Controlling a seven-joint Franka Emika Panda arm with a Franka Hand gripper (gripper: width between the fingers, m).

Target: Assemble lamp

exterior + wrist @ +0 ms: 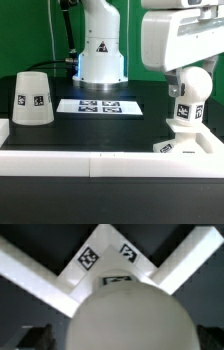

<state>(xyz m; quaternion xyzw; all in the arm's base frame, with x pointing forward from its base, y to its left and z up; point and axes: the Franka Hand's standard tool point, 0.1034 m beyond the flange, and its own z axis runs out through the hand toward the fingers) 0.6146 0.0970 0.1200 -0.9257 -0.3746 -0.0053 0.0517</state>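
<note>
The jaws (187, 92) stand fully open around the lamp bulb (186, 95) at the exterior view's right, one finger on each side, and the pictures do not show whether the pads touch it. The bulb stands upright on the angular lamp base (172, 146), which rests on the dark bench (100, 125) against the white raised border (100, 160). The cone-shaped lamp shade (33, 99) sits well apart at the exterior view's left, the marker board (97, 104) lying between, before the robot pedestal (101, 55).
</note>
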